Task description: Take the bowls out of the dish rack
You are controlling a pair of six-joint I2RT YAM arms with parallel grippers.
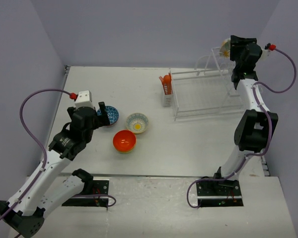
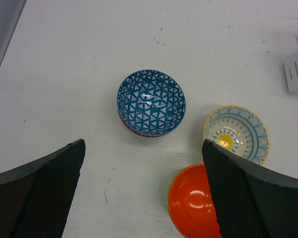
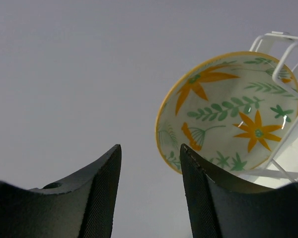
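Note:
Three bowls sit on the table: a blue-patterned one [image 1: 112, 116] [image 2: 151, 101], a cream one with a yellow centre [image 1: 137, 123] [image 2: 237, 133] and a plain orange one [image 1: 124, 141] [image 2: 193, 203]. My left gripper [image 1: 102, 113] [image 2: 143, 148] hangs open above the table just short of the blue bowl, holding nothing. A cream bowl with leaves and orange flowers inside [image 3: 233, 114] [image 1: 224, 48] stands on edge in the raised part of the white dish rack [image 1: 203, 91]. My right gripper [image 1: 232, 49] [image 3: 150, 163] is beside that bowl's lower rim, jaws apart, with nothing between them.
An orange utensil caddy [image 1: 166, 87] hangs on the rack's left end; its white slotted holder [image 2: 296, 72] shows at the right edge of the left wrist view. White rack wires [image 3: 288, 59] cross in front of the leafy bowl. Grey walls close in at the back and sides.

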